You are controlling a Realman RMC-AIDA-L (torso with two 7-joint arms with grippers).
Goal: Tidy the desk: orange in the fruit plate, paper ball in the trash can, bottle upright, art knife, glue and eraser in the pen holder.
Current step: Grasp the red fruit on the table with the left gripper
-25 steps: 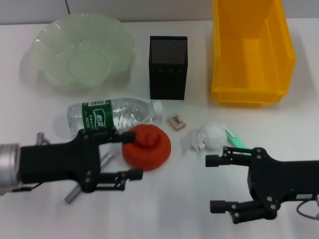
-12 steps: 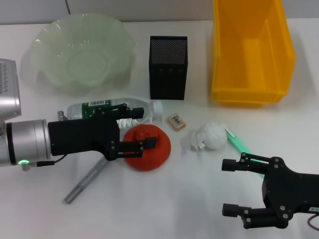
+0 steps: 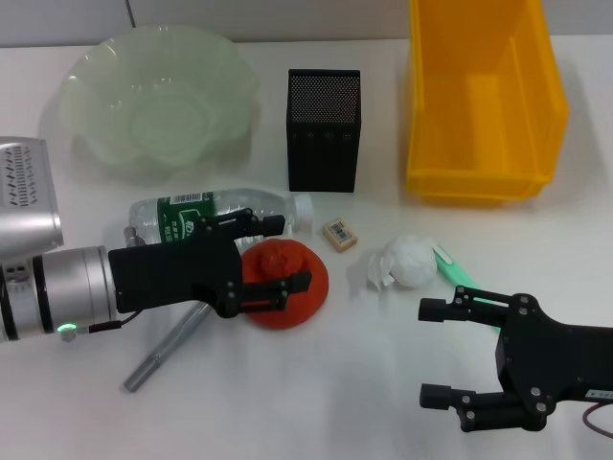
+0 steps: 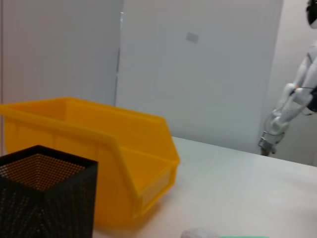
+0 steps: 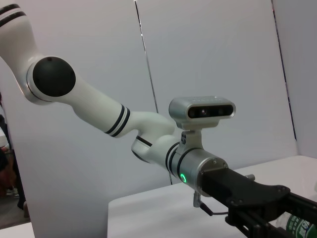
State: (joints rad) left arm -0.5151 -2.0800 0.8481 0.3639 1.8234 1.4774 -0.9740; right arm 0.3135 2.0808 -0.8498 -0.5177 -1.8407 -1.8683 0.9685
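The orange (image 3: 292, 273), a flattened red-orange fruit, lies at the desk's middle. My left gripper (image 3: 293, 252) is open and straddles it: one finger runs along the bottle side and the other crosses its near side. The bottle (image 3: 206, 218) lies on its side just behind. A grey glue stick (image 3: 165, 351) lies partly under the left arm. The eraser (image 3: 339, 234), the paper ball (image 3: 403, 262) and the green art knife (image 3: 454, 271) sit to the right. Near the front right, my right gripper (image 3: 424, 352) hangs open and empty. Farther back stand the black pen holder (image 3: 324, 129), the green fruit plate (image 3: 144, 57) and the yellow trash can (image 3: 426, 115).
In the left wrist view the pen holder (image 4: 44, 198) and the trash can (image 4: 124, 148) stand close together, with bare white table to their right. The right wrist view shows the left arm's camera housing (image 5: 202, 111) and a bit of the bottle's label (image 5: 301, 228).
My left gripper has travelled from the left side of the orange to straddle it, with the arm now lying over the glue stick. The right gripper drew slightly right.
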